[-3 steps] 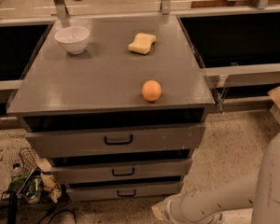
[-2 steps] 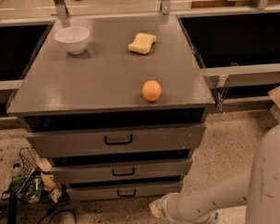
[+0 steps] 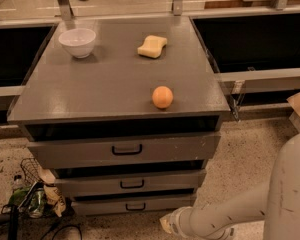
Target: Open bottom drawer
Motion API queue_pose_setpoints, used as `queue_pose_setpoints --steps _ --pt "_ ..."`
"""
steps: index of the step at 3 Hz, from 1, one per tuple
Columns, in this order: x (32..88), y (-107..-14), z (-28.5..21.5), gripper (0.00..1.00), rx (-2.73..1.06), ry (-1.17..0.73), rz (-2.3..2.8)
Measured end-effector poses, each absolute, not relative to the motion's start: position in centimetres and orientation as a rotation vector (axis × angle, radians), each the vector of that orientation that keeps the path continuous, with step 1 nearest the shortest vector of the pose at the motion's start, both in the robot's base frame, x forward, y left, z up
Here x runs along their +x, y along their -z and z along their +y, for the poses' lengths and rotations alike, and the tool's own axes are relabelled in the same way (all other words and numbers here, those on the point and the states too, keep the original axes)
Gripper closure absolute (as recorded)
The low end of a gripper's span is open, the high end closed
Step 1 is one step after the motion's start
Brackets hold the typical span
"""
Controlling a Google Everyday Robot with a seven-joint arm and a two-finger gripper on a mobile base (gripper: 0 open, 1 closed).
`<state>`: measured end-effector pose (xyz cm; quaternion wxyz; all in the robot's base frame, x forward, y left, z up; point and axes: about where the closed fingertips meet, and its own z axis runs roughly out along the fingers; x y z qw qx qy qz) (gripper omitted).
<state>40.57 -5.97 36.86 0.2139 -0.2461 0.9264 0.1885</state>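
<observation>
The grey cabinet (image 3: 115,84) has three stacked drawers, all closed. The bottom drawer (image 3: 155,203) is the slimmest panel, just above the floor, with a small black loop handle (image 3: 135,207). My gripper (image 3: 166,223) is at the end of the pale arm (image 3: 225,216) that comes in from the lower right. It is low over the floor, just below and to the right of the bottom drawer's front, a short way right of the handle. It does not touch the handle.
A white bowl (image 3: 77,41), a yellow sponge (image 3: 152,46) and an orange (image 3: 162,97) sit on the cabinet top. Bottles, bags and a wire basket (image 3: 32,194) lie on the floor at the left. Dark bins (image 3: 260,39) flank the cabinet.
The arm's end has crept slightly left, towards the bottom drawer. The drawers and the things on top have not moved.
</observation>
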Motion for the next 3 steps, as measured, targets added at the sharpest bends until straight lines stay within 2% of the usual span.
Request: queue_pose_setpoints --steps 2,3 --pt "40.56 -36.85 -5.96 0.14 -0.683 -0.523 2.57" --pt "40.57 -36.85 -5.96 0.0 -0.683 -0.523 2.57"
